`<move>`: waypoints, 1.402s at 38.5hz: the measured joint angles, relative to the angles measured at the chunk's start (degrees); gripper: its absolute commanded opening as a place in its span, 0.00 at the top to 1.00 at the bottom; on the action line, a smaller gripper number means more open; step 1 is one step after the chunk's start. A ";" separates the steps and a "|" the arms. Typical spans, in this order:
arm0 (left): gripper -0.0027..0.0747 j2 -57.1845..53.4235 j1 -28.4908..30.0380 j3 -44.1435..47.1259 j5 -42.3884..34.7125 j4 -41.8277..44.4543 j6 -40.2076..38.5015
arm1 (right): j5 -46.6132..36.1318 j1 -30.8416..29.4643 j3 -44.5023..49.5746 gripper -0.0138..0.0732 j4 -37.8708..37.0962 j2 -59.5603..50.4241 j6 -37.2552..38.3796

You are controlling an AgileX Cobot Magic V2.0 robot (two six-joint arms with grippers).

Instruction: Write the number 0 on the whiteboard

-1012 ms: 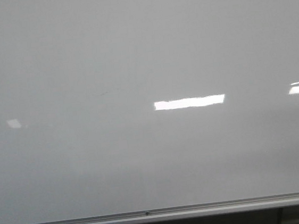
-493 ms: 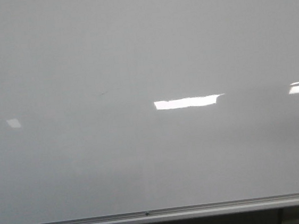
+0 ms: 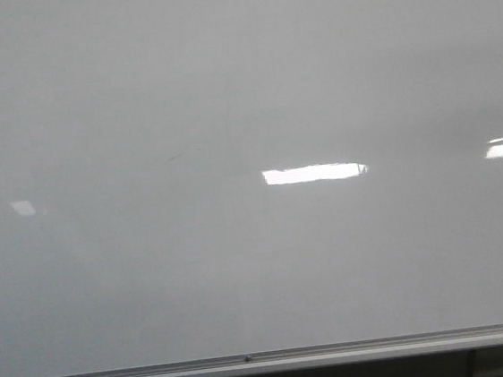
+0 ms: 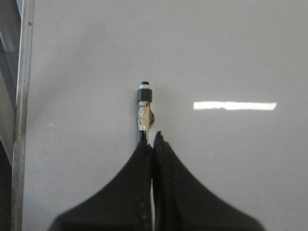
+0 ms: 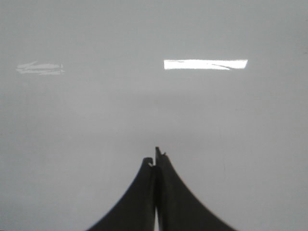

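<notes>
The whiteboard [image 3: 222,83] fills the front view, glossy pale grey, with a silver frame strip [image 3: 252,363] along its near edge. No drawn number 0 shows in any view. In the left wrist view my left gripper [image 4: 151,140] is shut on a marker [image 4: 144,108] with a white and black tip that points out over the board [image 4: 216,48]. In the right wrist view my right gripper [image 5: 155,156] is shut and empty above the board [image 5: 144,110]. Neither gripper shows in the front view.
Bright light reflections lie on the board in the front view [image 3: 315,173], the left wrist view [image 4: 235,105] and the right wrist view [image 5: 205,64]. The board's metal frame strip [image 4: 21,120] runs along one side of the left wrist view.
The central bright reflection on the board has shrunk at its right end. No gripper has come into the front view.
</notes>
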 measured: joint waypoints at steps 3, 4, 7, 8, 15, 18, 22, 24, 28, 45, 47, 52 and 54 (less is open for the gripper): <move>0.95 0.75 0.00 0.00 0.53 0.00 0.00 | 0.12 0.00 0.00 0.76 0.00 0.44 0.00; 0.91 0.77 0.00 0.00 0.56 0.00 0.00 | 0.12 0.00 0.00 0.70 0.00 0.44 0.00; 0.70 0.87 0.00 0.00 0.65 0.00 0.00 | 0.12 0.00 0.00 0.55 0.00 0.44 0.00; 0.61 0.87 0.00 0.00 0.65 0.00 0.00 | 0.12 0.00 0.00 0.50 0.00 0.44 0.00; 0.06 0.87 0.00 0.00 1.13 0.00 0.00 | 0.12 0.00 0.00 0.32 0.00 0.44 0.00; 0.08 0.87 0.00 0.00 1.28 0.00 0.00 | 0.12 0.00 0.00 0.32 0.00 0.44 0.00; 0.13 0.87 0.00 0.00 1.28 0.00 0.00 | 0.12 0.00 0.00 0.32 0.00 0.44 0.00; 0.15 0.87 0.00 0.00 1.28 0.00 0.00 | 0.12 0.00 0.00 0.32 0.00 0.44 0.00; 0.19 0.87 0.00 0.00 1.28 0.00 0.00 | 0.12 0.00 0.00 0.32 0.00 0.44 0.00; 0.23 6.40 0.00 -2.85 4.64 -0.32 0.00 | 0.12 0.00 0.00 0.32 0.00 0.44 0.00; 0.23 10.33 0.00 -4.88 5.85 -0.32 0.00 | 0.12 0.00 0.00 0.32 0.00 0.44 0.00; 0.23 20.51 0.10 -10.28 6.75 -0.32 0.00 | 0.12 0.00 0.00 0.32 0.00 0.44 0.00; 0.23 24.44 0.10 -12.41 6.75 -0.32 0.00 | 0.12 0.00 0.00 0.32 0.00 0.44 0.00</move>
